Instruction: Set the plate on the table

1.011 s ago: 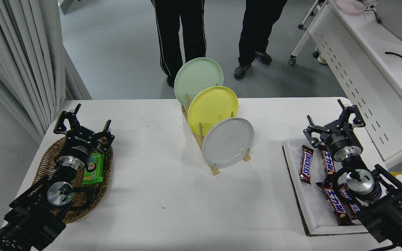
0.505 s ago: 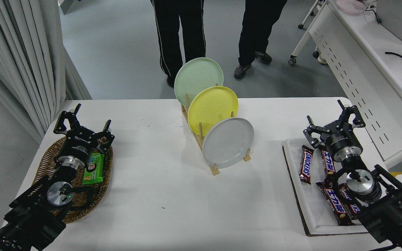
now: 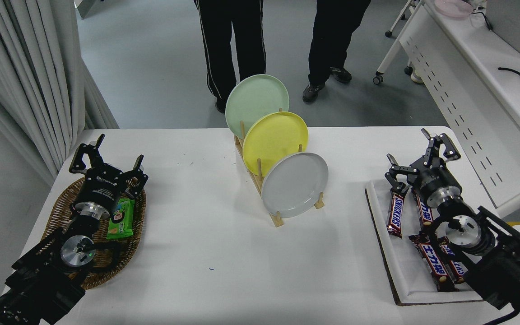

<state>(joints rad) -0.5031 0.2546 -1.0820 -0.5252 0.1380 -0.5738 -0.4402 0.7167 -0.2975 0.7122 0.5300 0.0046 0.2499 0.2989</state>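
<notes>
Here the table (image 3: 206, 253) carries a wooden rack (image 3: 277, 219) near its middle, and the plate (image 3: 294, 184) stands on edge in the nearest slot. The right gripper (image 3: 418, 155) hovers above a tray (image 3: 402, 289), jaws spread and empty. The left gripper (image 3: 106, 155) sits parked over a basket (image 3: 57, 212), jaws spread.
</notes>
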